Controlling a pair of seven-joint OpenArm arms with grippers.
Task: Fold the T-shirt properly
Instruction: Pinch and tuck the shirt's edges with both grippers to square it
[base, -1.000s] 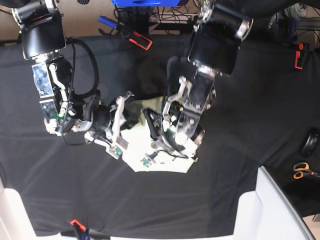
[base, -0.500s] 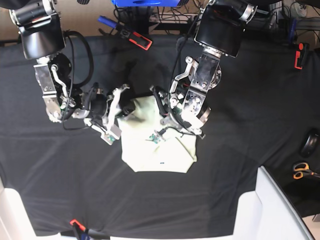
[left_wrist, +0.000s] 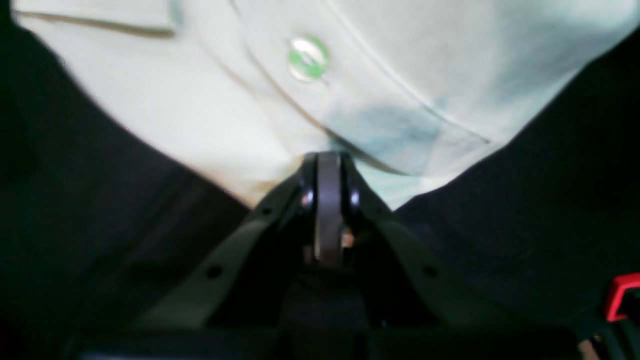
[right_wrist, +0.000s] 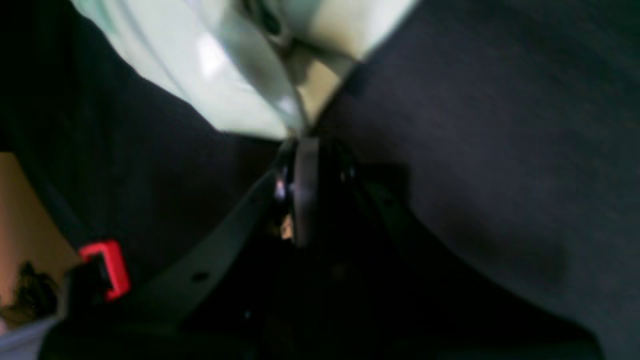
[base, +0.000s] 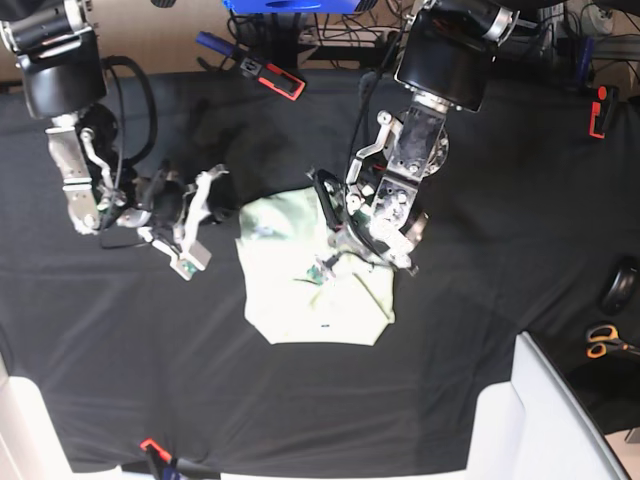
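Note:
The pale mint-green T-shirt (base: 312, 290) lies folded into a compact shape on the black table cover (base: 500, 250). My left gripper (base: 338, 248) rests over its upper right part. In the left wrist view its jaws are shut (left_wrist: 327, 159) with a fold of the T-shirt (left_wrist: 210, 100) at their tip. My right gripper (base: 212, 190) is left of the shirt, a short gap from its edge. In the right wrist view it is shut (right_wrist: 300, 140), its tip just short of the T-shirt (right_wrist: 215, 85). A small green-and-white round mark (left_wrist: 307, 57) sits on the cloth.
Scissors (base: 606, 342) and a dark oval object (base: 620, 285) lie at the right edge. A white bin (base: 555, 420) stands at the front right. Red-and-black clamps (base: 280, 80) (base: 598, 110) hold the cover at the back; one shows in the right wrist view (right_wrist: 107, 267).
Both grippers moved toward the back of the table over the shirt. The right gripper then pulled off to the left, clear of the cloth. More of the shirt shows, lying flatter.

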